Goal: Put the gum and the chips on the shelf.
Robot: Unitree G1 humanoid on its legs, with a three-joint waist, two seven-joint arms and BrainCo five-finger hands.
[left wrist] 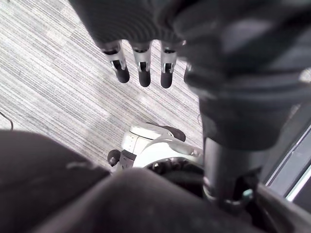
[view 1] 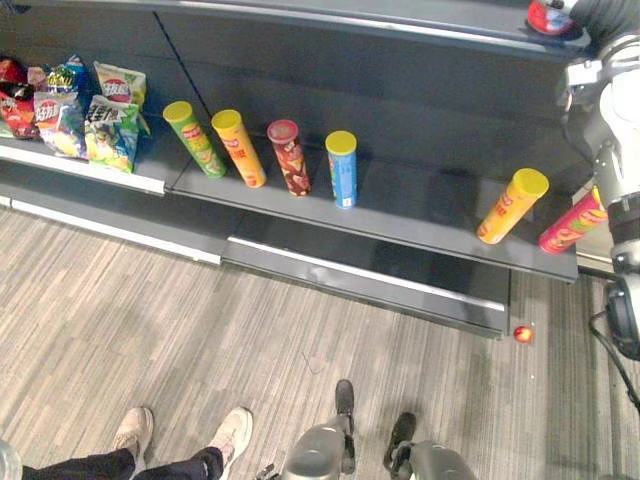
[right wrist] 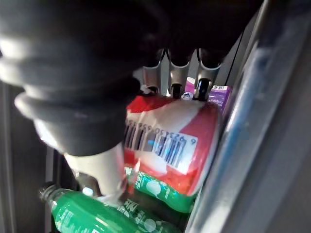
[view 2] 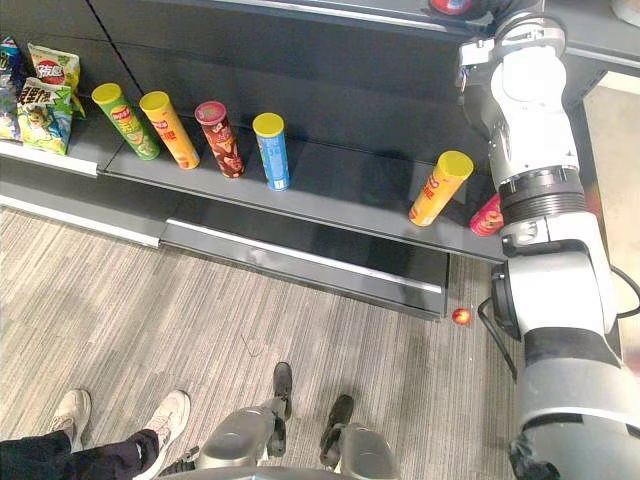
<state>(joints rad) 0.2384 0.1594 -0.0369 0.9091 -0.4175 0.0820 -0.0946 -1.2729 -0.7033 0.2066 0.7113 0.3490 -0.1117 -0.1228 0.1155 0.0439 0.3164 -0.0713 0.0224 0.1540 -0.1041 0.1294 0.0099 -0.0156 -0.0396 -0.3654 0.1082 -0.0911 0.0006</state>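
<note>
My right hand is raised to the top shelf and is shut on a red and white gum tub, fingers over its far side and thumb along its near side. The tub shows at the upper shelf's edge, above my right arm. On the middle shelf several chip cans stand upright: green, orange, dark red, blue, yellow and pink. My left hand hangs open over the floor.
Green bottles and a purple box sit beside the tub on the top shelf. Chip bags fill the shelf's left end. A small red ball lies on the floor by the shelf base. A person's shoes stand at lower left.
</note>
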